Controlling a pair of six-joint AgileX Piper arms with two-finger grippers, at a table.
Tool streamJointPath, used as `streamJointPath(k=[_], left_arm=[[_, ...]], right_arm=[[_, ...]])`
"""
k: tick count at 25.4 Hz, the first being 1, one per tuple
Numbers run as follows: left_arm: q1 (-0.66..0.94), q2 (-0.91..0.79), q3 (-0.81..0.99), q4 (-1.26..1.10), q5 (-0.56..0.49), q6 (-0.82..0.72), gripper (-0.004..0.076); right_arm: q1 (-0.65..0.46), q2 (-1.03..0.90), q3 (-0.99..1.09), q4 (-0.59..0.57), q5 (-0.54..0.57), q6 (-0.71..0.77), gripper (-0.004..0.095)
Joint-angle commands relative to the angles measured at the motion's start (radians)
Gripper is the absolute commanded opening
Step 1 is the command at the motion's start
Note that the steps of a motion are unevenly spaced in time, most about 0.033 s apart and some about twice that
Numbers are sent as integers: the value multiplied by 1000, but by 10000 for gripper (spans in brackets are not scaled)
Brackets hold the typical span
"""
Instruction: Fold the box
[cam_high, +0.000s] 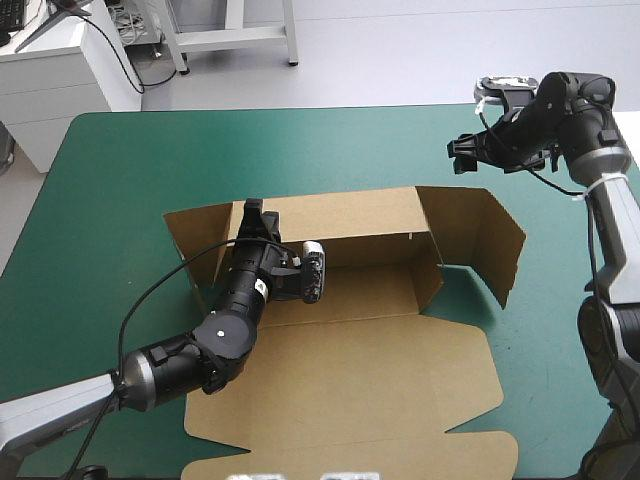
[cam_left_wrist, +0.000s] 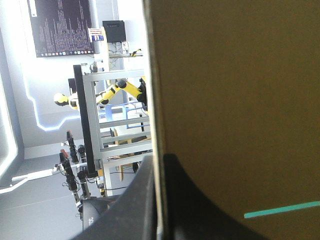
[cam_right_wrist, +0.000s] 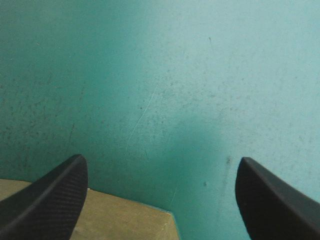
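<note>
Lab or workshop, not a home. A work table (cam_high: 110, 170) with a teal-green cover stands on a bare pale-grey floor (cam_high: 420, 50). Beyond the table's far left corner is a plain white cabinet (cam_high: 55, 80), and beyond its far edge the white metal frame (cam_high: 235, 35) of a stand.

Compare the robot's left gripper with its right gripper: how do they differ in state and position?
The left gripper is shut on the raised far wall of the box; the right gripper is open, holding nothing. The left gripper is at the box; the right gripper hangs over the bare teal-green cover, near a corner of the box. Both have black fingers.
</note>
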Motion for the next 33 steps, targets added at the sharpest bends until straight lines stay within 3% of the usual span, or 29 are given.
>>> streamJointPath(k=[1, 5, 8, 22, 33], left_arm=[[-6, -25, -22, 24, -18, -6, -8], [-6, -25, -22, 24, -18, -6, -8], [-6, -25, -22, 23, -18, -6, -8], [-6, -25, -22, 23, -22, -6, -8], [-6, -25, -22, 23, -34, -10, -8]], right_arm=[[-47, -32, -34, 62, 5, -40, 750], [-70, -49, -13, 141, 7, -65, 750], [-75, -95, 123, 185, 6, -128, 750], [-75, -283, 430, 196, -79, -229, 750], [-75, -474, 749, 394, -265, -440, 750]])
